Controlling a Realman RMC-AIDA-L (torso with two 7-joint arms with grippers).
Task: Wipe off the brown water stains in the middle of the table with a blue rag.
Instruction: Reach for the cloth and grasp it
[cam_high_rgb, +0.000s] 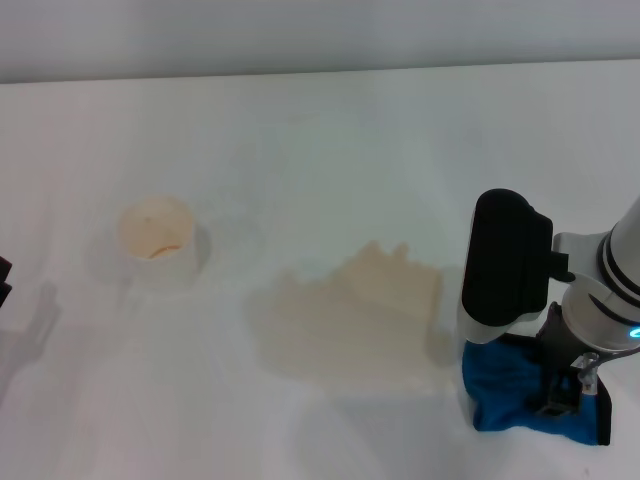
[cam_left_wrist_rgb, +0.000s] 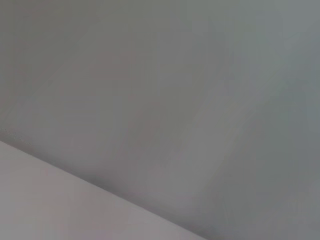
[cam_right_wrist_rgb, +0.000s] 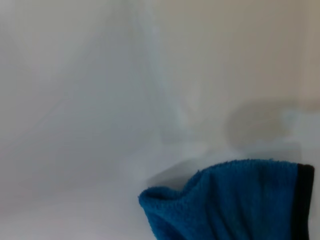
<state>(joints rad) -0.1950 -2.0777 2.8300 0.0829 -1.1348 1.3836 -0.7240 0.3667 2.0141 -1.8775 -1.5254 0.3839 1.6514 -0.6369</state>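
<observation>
Nearest to the robot, on its right side, the blue rag (cam_high_rgb: 525, 395) lies bunched up on the white surface (cam_high_rgb: 320, 160). The right hand (cam_high_rgb: 560, 395) is down on top of it, but I cannot tell if its fingers are pinching the cloth or just resting there. The rag is bright blue and fluffy, with a black strip along one edge (cam_right_wrist_rgb: 304, 200). It looks soft and light, so it will likely fold and slide easily. A good place to hold it is probably the puffy middle, so plenty of cloth stays flat underneath for rubbing. Just beside the rag, toward the middle of the surface, are the brown water stains (cam_high_rgb: 350, 325). They are pale tan, see-through and ragged at the edges, and wider than the rag. They look not yet wiped. Farther off on the left sits a small white cup (cam_high_rgb: 157, 235). The left hand (cam_high_rgb: 4, 280) only peeks in at the far left edge, and I cannot tell its state.
</observation>
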